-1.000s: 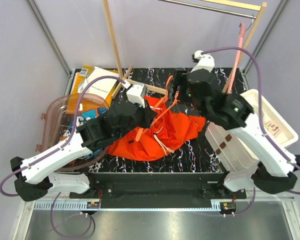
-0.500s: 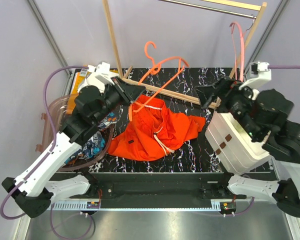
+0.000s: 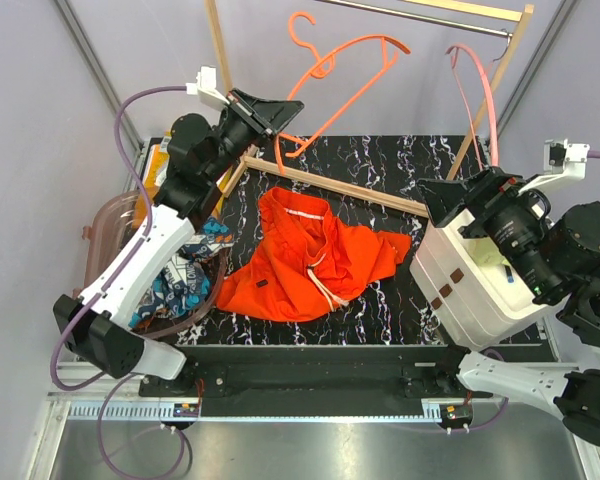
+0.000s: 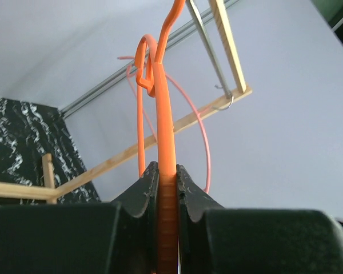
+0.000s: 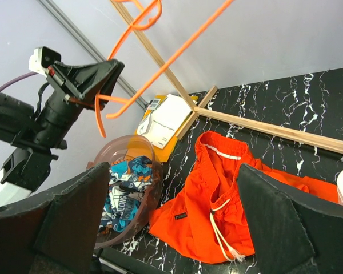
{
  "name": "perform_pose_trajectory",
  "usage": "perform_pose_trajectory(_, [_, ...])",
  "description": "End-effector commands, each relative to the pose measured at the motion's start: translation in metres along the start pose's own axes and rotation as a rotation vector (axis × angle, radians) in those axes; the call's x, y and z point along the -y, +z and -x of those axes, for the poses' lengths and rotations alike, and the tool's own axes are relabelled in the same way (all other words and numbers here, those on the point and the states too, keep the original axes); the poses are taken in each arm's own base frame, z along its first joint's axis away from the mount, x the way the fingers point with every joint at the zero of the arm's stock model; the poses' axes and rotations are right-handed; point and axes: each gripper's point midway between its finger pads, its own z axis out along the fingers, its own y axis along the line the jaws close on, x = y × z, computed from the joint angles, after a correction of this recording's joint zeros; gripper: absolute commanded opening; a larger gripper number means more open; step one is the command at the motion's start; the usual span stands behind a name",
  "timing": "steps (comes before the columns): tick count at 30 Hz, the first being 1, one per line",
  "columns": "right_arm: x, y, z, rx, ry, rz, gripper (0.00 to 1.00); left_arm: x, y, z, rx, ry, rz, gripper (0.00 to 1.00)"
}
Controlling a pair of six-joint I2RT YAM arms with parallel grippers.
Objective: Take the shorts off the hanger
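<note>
1. The left gripper [image 3: 278, 108] is raised high, its jaws squeezed tight on one end of the orange hanger [image 3: 352, 72]. The hanger is bare and up in the air below the rail [image 3: 410, 15].
2. The orange shorts [image 3: 310, 255] lie crumpled in the middle of the table [image 3: 380, 160], white drawstring showing, well apart from the hanger.
3. The patterned shorts [image 3: 185, 275] sit bunched in the clear tub [image 3: 105, 215] at the table's left edge.
4. The right gripper [image 5: 172, 171] is off to the right by the white bin [image 3: 460, 290], its fingers spread wide with nothing between them.
5. A pink hanger [image 3: 490, 100] is up by the rail on the right.
</note>
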Motion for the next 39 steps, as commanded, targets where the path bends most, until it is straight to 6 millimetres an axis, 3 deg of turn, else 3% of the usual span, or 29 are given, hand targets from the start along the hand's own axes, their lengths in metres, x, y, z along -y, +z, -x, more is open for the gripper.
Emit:
perform_pose_trajectory(1, [-0.001,-0.005,0.009,0.027,0.019,0.003,1.0,0.063,0.006,0.037,0.074,-0.013,-0.208,0.0])
perform_pose_trajectory(21, [0.008,-0.009,0.013,0.045,0.005,-0.024,1.0,0.051,0.052,0.056,0.088,-0.204,-0.283,0.0])
perform_pose_trajectory(31, [0.009,-0.009,0.014,0.051,0.001,-0.031,1.0,0.031,0.075,0.055,0.079,-0.314,-0.283,0.0])
perform_pose_trajectory(35, [0.009,-0.005,0.009,0.038,-0.008,-0.036,1.0,0.026,0.08,0.05,0.065,-0.276,-0.257,0.0])
perform_pose_trajectory(39, [0.009,-0.001,0.005,0.032,-0.012,-0.039,1.0,0.014,0.08,0.041,0.045,-0.131,-0.158,0.0])
